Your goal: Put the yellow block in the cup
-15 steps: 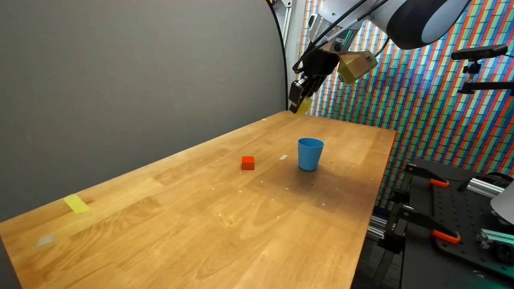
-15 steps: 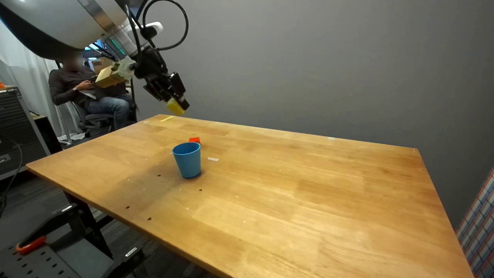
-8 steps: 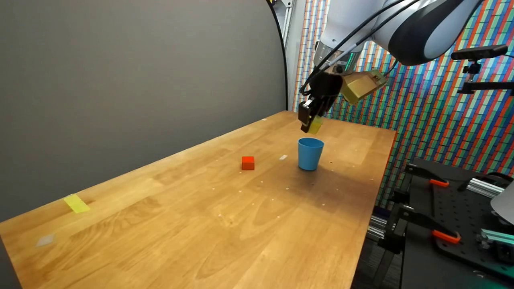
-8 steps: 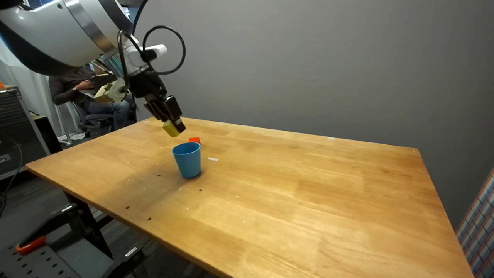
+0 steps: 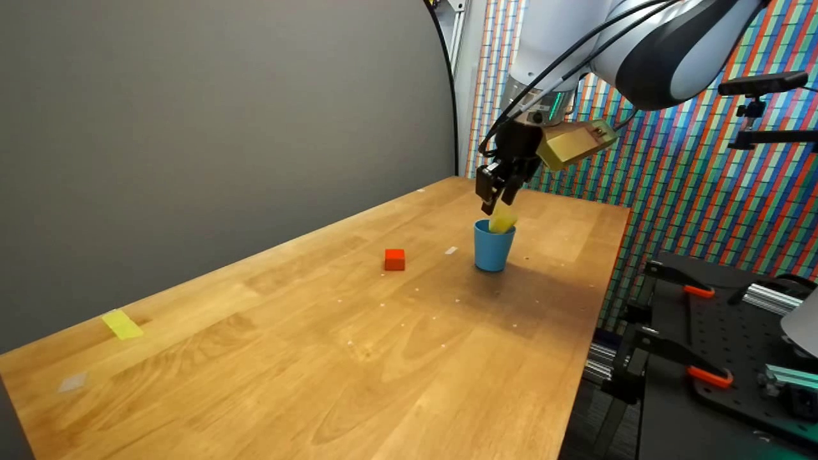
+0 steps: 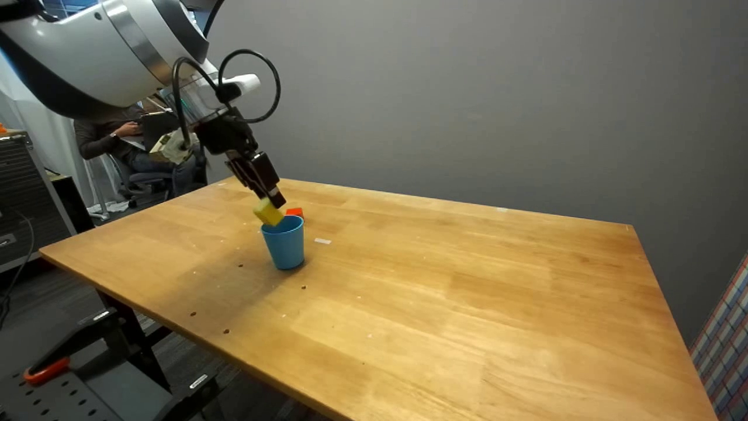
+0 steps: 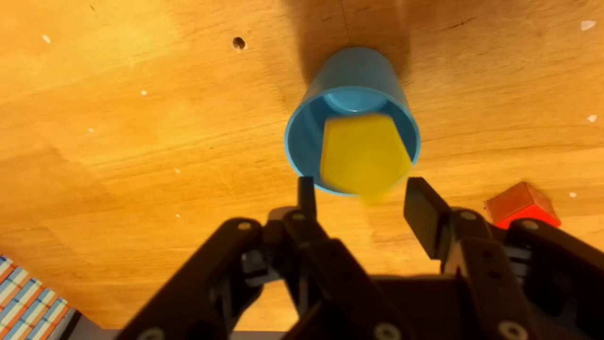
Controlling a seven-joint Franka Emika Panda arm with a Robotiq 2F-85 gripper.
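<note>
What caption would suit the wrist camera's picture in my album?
A blurred yellow block over the mouth of the blue cup, the gripper open, a red block at lower right.

Cup (image 7: 356, 71): blue, slightly tapered, upright; upper centre of wrist view. Yellow block (image 7: 365, 153): chunky, tilted in both exterior views, blurred and five-sided in wrist view; at cup's mouth, rim contact unclear.

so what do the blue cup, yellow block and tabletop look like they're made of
The blue cup: likely plastic, smooth, slightly glossy; the wrist view shows a highlight inside. The yellow block: seemingly matte, no clear highlights; blurred there, so foam, plastic or painted wood stay possible. The tabletop: apparently wood, satin finish; grain, joined strips and soft sheen show, though laminate is possible.
</note>
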